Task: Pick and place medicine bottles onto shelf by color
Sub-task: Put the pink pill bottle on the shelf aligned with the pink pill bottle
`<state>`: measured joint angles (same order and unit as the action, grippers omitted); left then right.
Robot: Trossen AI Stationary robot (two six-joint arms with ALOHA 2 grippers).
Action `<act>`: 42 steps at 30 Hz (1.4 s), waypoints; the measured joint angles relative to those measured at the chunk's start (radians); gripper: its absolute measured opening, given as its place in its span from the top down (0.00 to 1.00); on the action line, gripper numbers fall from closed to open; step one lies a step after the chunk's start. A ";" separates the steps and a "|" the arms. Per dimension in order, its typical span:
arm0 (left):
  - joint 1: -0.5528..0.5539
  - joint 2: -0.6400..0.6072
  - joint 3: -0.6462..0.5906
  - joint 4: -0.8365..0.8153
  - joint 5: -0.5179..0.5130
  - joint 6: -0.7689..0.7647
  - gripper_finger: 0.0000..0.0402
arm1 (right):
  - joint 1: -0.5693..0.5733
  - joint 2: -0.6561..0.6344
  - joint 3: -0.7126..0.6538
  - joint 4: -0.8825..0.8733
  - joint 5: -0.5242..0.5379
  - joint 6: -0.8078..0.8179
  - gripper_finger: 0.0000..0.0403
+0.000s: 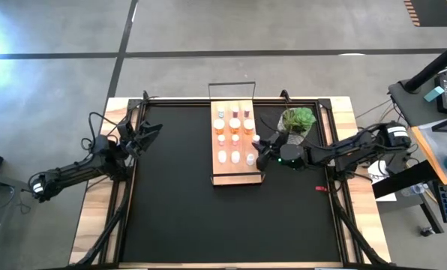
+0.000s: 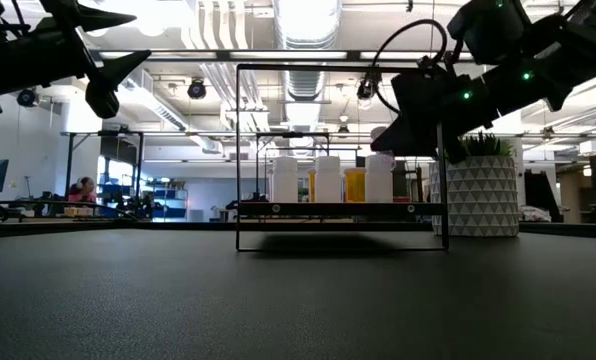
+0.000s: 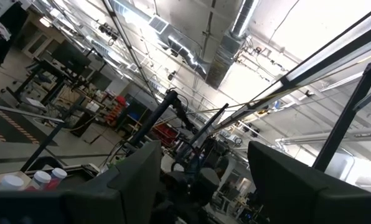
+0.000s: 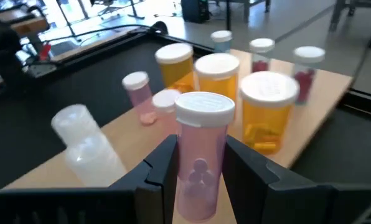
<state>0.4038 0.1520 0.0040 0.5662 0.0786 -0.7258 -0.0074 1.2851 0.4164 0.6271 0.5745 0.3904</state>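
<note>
The light-wood shelf (image 1: 235, 177) stands at the middle of the black mat and carries several orange, pink and white bottles standing on their bases (image 1: 234, 124). My right gripper (image 1: 258, 150) is at the shelf's right edge, shut on a pink bottle (image 4: 200, 163) with a white cap (image 4: 204, 109). In the right wrist view, orange bottles (image 4: 267, 112), pink ones and a white one (image 4: 79, 134) stand on the board (image 4: 129, 140) beyond it. My left gripper (image 1: 152, 131) is open and empty, raised at the mat's far left corner; it also shows in the low view (image 2: 108, 70). My right gripper pinches the pink bottle's body (image 4: 198, 158), below the cap, between its two fingers (image 4: 162, 167). The fingers come roughly level from the table's right side. The bottle stands upright in the hold; its base shows between the fingers, but I cannot tell whether it rests on the shelf.
A green plant in a white pot (image 1: 297, 120) stands just right of the shelf, close behind my right arm. The shelf's dark wire frame (image 2: 240, 150) rises at its ends. A small red thing (image 1: 320, 188) lies on the mat at the right.
</note>
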 joint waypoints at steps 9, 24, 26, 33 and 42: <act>0.000 0.000 0.000 0.000 0.000 0.000 0.44 | -0.001 0.087 -0.001 0.076 -0.028 -0.120 0.75; 0.000 0.000 0.000 0.000 0.000 0.000 0.44 | -0.011 0.230 -0.001 0.255 -0.024 -0.103 0.75; 0.000 0.000 0.000 0.000 0.000 0.000 0.44 | -0.013 0.241 -0.001 0.254 -0.024 -0.094 0.75; 0.000 0.000 0.000 0.000 0.000 0.000 0.44 | -0.013 0.272 0.000 0.275 -0.024 -0.050 0.75; 0.000 0.000 0.000 0.000 0.000 0.000 0.44 | -0.013 0.276 0.001 0.290 -0.023 -0.072 0.75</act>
<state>0.4038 0.1520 0.0040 0.5665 0.0784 -0.7258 -0.0204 1.5608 0.4171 0.9167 0.5510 0.3182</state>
